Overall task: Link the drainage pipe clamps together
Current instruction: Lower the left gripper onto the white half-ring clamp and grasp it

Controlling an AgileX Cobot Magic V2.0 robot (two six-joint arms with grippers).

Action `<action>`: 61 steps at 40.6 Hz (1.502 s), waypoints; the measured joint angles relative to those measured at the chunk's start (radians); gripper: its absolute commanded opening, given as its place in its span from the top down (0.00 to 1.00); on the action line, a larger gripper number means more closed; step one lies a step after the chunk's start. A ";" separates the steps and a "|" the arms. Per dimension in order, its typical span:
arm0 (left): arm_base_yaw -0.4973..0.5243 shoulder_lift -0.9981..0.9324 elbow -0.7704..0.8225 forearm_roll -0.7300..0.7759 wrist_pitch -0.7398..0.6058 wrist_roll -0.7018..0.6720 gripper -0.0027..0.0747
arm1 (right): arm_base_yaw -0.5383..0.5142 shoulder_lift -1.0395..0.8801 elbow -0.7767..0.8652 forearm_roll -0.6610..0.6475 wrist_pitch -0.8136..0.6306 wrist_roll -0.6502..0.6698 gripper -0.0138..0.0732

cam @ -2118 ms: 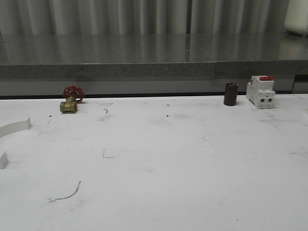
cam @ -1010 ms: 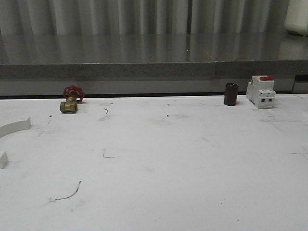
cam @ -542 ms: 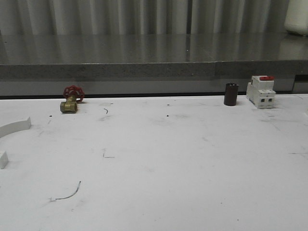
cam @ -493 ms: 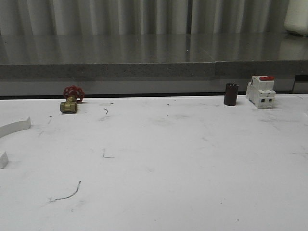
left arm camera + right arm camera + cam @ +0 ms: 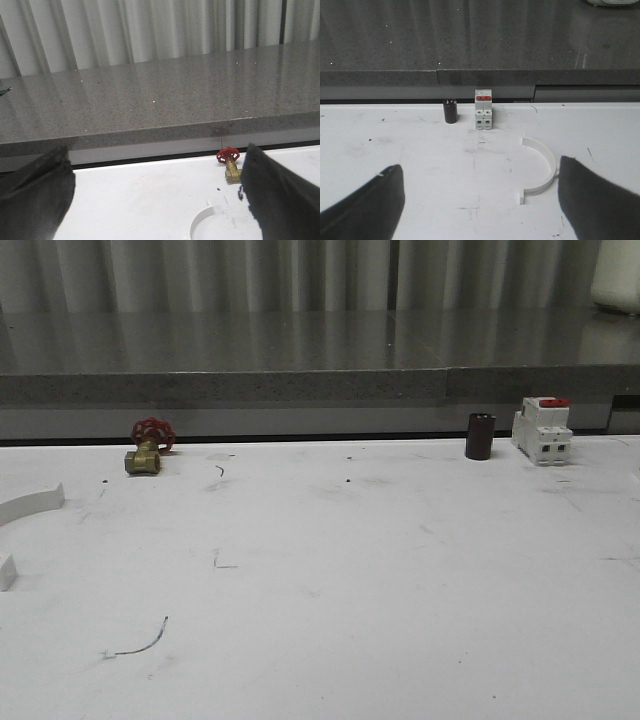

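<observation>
Clearly nothing is grasped yet: with my left pincer (image 5: 157, 200) and right pincer (image 5: 480, 200) both spread wide and released, I judge each must reach its own clamp half, one (image 5: 28, 506) at the table's left edge, the other (image 5: 542, 170) toward its right edge.

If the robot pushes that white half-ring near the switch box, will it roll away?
Probably not. The white half-ring lies flat on the table, so it should slide or spin rather than roll. It looks like thin, rigid plastic, so likely light. Its open curve might flex slightly if squeezed.
</observation>
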 measured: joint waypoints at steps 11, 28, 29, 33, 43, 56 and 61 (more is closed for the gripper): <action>0.000 0.042 -0.018 -0.058 0.064 0.000 0.19 | 0.000 0.000 0.000 0.000 0.000 0.000 0.16; 0.000 0.642 -0.312 -0.130 0.415 0.000 0.19 | 0.000 0.000 0.000 0.000 0.000 0.000 0.16; 0.000 0.677 -0.330 -0.132 0.428 0.000 0.19 | 0.000 0.000 0.000 0.000 0.000 0.000 0.16; 0.000 0.837 -0.410 -0.134 0.452 0.000 0.19 | 0.000 0.000 0.000 0.000 0.000 0.000 0.16; 0.000 1.141 -0.560 -0.136 0.458 0.001 0.19 | 0.000 0.000 0.000 0.000 0.000 0.000 0.16; 0.007 1.419 -0.691 -0.136 0.465 0.028 0.19 | 0.000 0.000 0.000 0.000 0.000 0.000 0.16; 0.018 1.496 -0.738 -0.138 0.475 0.048 0.19 | 0.000 0.000 0.000 0.000 0.000 0.000 0.16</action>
